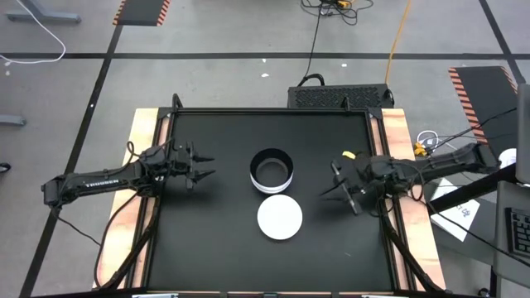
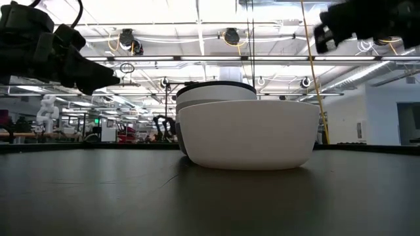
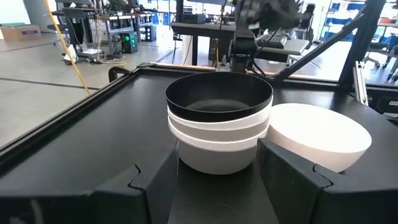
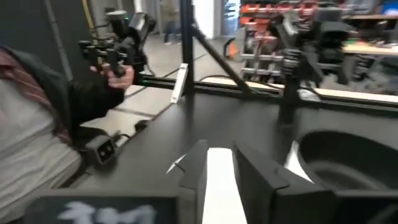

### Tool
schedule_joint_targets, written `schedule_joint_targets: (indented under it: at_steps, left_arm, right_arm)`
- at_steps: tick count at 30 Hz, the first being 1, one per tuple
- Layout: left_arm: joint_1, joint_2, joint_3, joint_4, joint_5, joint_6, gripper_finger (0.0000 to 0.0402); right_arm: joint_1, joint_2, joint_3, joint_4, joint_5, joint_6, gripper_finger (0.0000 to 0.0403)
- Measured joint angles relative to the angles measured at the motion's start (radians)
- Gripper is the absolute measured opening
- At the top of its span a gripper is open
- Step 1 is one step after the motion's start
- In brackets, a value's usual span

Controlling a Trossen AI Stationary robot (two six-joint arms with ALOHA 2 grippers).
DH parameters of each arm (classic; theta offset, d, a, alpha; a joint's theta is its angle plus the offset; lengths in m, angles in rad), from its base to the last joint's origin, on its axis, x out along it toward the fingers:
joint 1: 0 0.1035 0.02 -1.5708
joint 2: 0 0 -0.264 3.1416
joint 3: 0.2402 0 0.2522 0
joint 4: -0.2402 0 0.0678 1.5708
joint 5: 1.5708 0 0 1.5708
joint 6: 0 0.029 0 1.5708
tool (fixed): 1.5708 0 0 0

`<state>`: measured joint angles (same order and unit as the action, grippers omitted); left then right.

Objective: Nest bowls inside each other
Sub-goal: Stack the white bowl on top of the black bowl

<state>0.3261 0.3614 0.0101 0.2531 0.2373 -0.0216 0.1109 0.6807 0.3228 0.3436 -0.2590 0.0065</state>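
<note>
We see a stack (image 1: 271,171) of nested bowls, black on top with white beneath, on the tabletop (image 1: 215,240) ahead of the left gripper (image 1: 204,165), jaws spread and empty. A lone white bowl (image 1: 280,218) sits beside it. The right gripper (image 1: 330,187) has jaws slightly parted, empty.

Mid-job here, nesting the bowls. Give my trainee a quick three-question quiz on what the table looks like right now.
1. True or false: the topmost bowl of the nested stack is black.
2. Which bowl is not yet nested?
A. a black one
B. the white bowl standing alone
C. a grey one lying on its side
3. Fill in: the left gripper hovers with its fingers ____, holding nothing.

Key:
1. True. The black bowl sits on top of white ones.
2. B. It stands beside the stack, on the side nearer the table's front edge.
3. Open.
</note>
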Motion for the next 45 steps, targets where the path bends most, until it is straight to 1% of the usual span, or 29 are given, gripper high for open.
schedule_joint_targets:
  at_steps: [2, 6, 9, 13, 18, 22, 27, 30, 32, 38, 45]
  left_arm:
    - [-0.008, 0.001, 0.0, -0.005, 0.0, 0.0, 0.0218]
    - [-0.029, 0.006, 0.0, -0.024, 0.0, 0.007, 0.0218]
    - [-0.046, 0.013, 0.001, -0.036, 0.0, 0.016, 0.0218]
    - [-0.062, 0.018, 0.001, -0.043, 0.0, 0.023, 0.0218]
    - [-0.079, 0.018, 0.001, -0.043, -0.001, 0.054, 0.0218]
    - [-0.08, 0.018, 0.001, -0.043, -0.001, 0.062, 0.0218]
    - [-0.08, 0.018, 0.001, -0.042, -0.001, 0.065, 0.0218]
    - [-0.08, 0.018, 0.001, -0.043, -0.001, 0.066, 0.0218]
    - [-0.08, 0.018, 0.001, -0.043, -0.001, 0.066, 0.0218]
    - [-0.08, 0.018, 0.001, -0.043, -0.001, 0.061, 0.0218]
    - [-0.08, 0.018, 0.001, -0.042, -0.001, 0.049, 0.0218]
  right_arm:
    - [0.025, 0.079, 0.073, -0.035, 0.005, -0.004, 0.0083]
    - [0.076, 0.247, 0.223, -0.233, 0.102, -0.048, 0.0129]
    - [0.104, 0.358, 0.33, -0.361, 0.157, -0.071, 0.0156]
    - [0.142, 0.476, 0.437, -0.454, 0.16, -0.071, 0.0179]
    - [0.189, 0.559, 0.542, -0.514, 0.158, -0.073, 0.0196]
    - [0.225, 0.604, 0.586, -0.514, 0.154, -0.09, 0.0211]
    - [0.239, 0.669, 0.616, -0.522, 0.15, -0.055, 0.0234]
    - [0.238, 0.705, 0.618, -0.521, 0.116, -0.045, 0.0243]
    - [0.238, 0.734, 0.618, -0.522, 0.098, -0.034, 0.0246]
    - [0.238, 0.811, 0.618, -0.554, 0.098, -0.018, 0.0247]
    - [0.238, 0.874, 0.618, -0.553, 0.097, -0.018, 0.0247]
